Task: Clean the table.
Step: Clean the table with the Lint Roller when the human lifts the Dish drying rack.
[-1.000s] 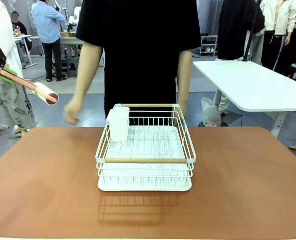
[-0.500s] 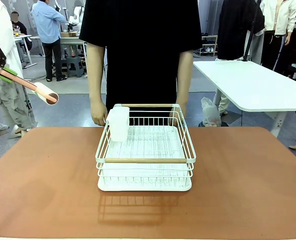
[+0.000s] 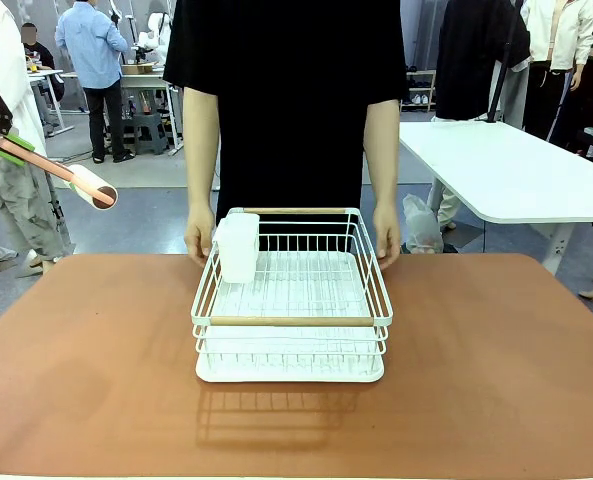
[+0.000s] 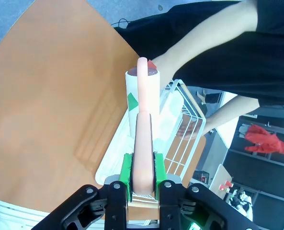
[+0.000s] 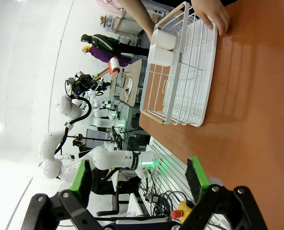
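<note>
At the right wrist view's bottom, the right gripper [image 5: 139,179] holds its jaws apart over the table [image 5: 256,96]. Upper left in the front view, the left gripper [image 3: 4,143] clamps a roller [image 3: 93,187], above the table; farther, a person's hands [image 3: 199,240] touch the rack [image 3: 291,321].

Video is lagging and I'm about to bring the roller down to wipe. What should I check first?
1. Grip on tool: the left gripper is shut on the pink handle of the roller. Ok.
2. Roller off the surface: it is held in the air, not touching the table. Ok.
3. Right gripper free: jaws wide apart, nothing between them. Ok.
4. Person out of the way: both hands are at the far corners of the dish rack. Not ok.
5. Wiping area free: the rack, with a white holder in it, stands mid-table. Not ok.
6. Where the dirt lies: cannot tell.
</note>
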`<state>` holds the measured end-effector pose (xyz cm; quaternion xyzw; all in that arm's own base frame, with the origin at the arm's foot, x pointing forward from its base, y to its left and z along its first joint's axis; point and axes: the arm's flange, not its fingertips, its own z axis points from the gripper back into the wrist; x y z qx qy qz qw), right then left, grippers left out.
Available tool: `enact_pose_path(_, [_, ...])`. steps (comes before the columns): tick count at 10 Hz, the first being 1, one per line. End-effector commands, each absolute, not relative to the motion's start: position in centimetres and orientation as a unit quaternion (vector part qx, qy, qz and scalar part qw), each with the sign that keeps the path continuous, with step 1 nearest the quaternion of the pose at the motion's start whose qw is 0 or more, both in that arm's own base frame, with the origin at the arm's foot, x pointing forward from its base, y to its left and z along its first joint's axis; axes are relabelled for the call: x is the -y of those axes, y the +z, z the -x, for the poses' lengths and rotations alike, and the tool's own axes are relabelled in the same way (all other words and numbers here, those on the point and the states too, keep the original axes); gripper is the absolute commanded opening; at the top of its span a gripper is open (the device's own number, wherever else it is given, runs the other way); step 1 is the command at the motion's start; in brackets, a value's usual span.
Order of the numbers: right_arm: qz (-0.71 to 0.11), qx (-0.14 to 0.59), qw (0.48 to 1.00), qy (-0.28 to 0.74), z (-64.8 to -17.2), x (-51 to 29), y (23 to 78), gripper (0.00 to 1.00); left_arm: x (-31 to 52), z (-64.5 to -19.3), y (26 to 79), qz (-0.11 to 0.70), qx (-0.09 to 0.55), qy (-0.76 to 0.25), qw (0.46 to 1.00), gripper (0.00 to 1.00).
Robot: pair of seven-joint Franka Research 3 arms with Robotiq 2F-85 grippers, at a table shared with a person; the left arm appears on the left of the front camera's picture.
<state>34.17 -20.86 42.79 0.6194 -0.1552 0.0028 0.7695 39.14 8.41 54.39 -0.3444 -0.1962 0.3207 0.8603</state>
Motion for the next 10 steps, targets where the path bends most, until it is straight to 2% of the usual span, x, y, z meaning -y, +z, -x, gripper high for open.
enact_pose_path(1, [-0.619,0.157,0.769,0.006,-34.17,20.85,43.05,1.00,-8.41,-39.13,54.46,0.344,0.198,0.321,0.860,0.02])
enact_pose_path(10, [-0.619,0.157,0.769,0.006,-34.17,20.85,43.05,1.00,-8.41,-39.13,54.46,0.344,0.198,0.321,0.860,0.02])
